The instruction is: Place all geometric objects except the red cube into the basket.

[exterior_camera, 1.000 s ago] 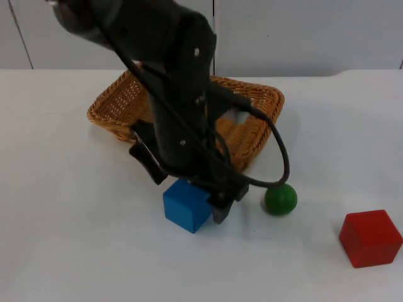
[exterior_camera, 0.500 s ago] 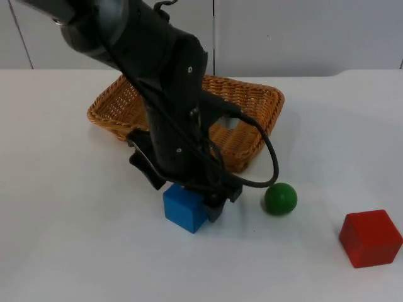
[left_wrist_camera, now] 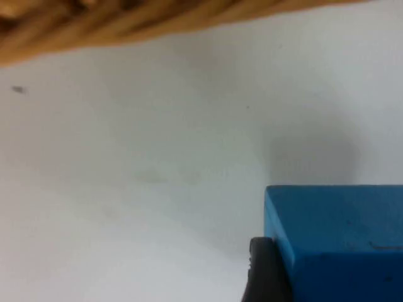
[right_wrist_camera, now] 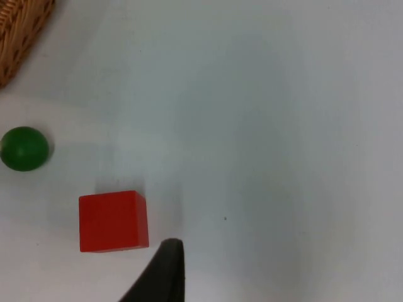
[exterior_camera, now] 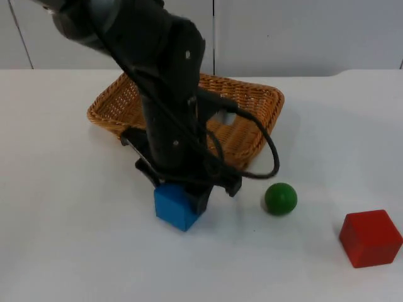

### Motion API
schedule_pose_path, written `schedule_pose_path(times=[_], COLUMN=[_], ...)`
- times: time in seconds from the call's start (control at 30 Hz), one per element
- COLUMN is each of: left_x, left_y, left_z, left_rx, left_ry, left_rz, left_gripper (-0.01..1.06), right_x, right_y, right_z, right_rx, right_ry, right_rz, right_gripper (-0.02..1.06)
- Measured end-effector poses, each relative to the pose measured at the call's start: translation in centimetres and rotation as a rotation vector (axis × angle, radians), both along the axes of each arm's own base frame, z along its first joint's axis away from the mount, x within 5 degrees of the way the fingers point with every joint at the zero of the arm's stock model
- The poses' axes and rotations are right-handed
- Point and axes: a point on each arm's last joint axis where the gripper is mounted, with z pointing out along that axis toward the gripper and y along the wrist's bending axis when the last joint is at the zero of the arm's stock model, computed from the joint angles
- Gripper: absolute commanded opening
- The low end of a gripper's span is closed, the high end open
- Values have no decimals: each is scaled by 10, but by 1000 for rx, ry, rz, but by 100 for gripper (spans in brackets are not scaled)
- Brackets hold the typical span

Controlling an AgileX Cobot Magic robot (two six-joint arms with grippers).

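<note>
Mostly bare white table (exterior_camera: 69,251) — grey partition wall (exterior_camera: 302,31) behind basket (exterior_camera: 252,104).

blue cube (exterior_camera: 175,206), green ball (exterior_camera: 280,198), red cube (exterior_camera: 370,238), tan woven basket (exterior_camera: 252,99)

My left gripper (exterior_camera: 182,192) sits low over the blue cube (exterior_camera: 175,206), and the basket (exterior_camera: 252,100) wall blocks the way just behind it. I see bare table (exterior_camera: 75,239) in front; the green ball (exterior_camera: 280,198) and red cube (exterior_camera: 369,238) crowd the right side.
</note>
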Motion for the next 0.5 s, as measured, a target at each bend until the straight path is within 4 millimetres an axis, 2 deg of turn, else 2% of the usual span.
schedule_pose_path(times=[0.17,0.2,0.27,0.37,0.4,0.5], left_x=[-3,-3,2,20,20,44], left_y=[4,4,8,25,25,42], left_z=[62,62,80,96,96,107], left_rx=[-73,-73,-117,-163,-163,-208], left_ry=[-132,-132,-196,-232,-232,-262], left_rz=[-54,-54,-46,12,12,78], left_gripper=[0,0,0,0,0,0], right_x=[0,0,0,0,0,0], right_y=[0,0,0,0,0,0], right_z=[0,0,0,0,0,0], right_rx=[0,0,0,-2,-2,-7], right_ry=[0,0,0,0,0,0], right_rz=[0,0,0,0,0,1], right_gripper=[105,105,105,105,105,105])
